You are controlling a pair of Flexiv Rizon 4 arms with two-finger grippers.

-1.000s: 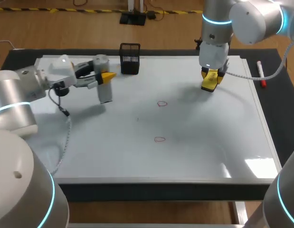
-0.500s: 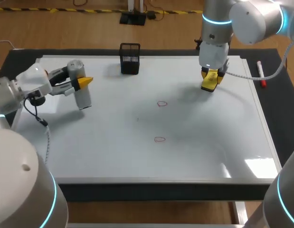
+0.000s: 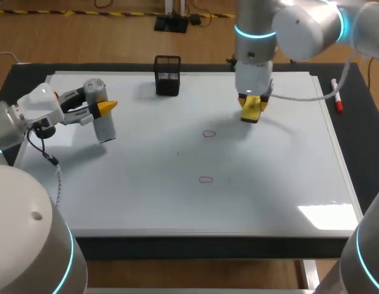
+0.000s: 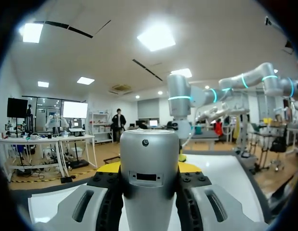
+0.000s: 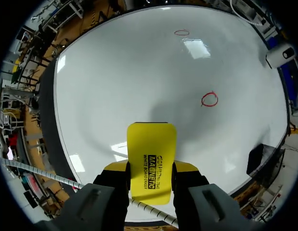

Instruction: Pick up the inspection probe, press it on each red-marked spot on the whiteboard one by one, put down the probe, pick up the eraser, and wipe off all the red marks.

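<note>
Head view: the left gripper [image 3: 101,108] sits at the left of the frame, over the upper left part of the whiteboard [image 3: 269,184]. Its two fingers are closed around the probe [image 3: 104,128], a silver cylinder that stands nearly upright, slightly tilted, with its rounded top above the yellow tips and its lower end well above the board. The right arm comes in from the upper right, and the right gripper [image 3: 253,104] hangs at the upper middle of the frame, pointing down. It grips the yellow eraser [image 3: 250,114] between its fingers, the eraser's lower end close over the board.

Two small red rings are drawn near the middle of the board. The upper mark [image 3: 208,133] lies just below and to the left of the eraser; the lower mark [image 3: 206,179] is further down, well apart from both grippers. A black mesh holder [image 3: 167,76] stands at the board's top edge, between the two grippers. A red-capped marker [image 3: 337,96] lies at the right, off the board.

In the left wrist view the probe fills the gap between the fingers, both pressing its sides. In the right wrist view the eraser juts out ahead of the fingers clamping it, with one red ring ahead of it and the other beyond.
</note>
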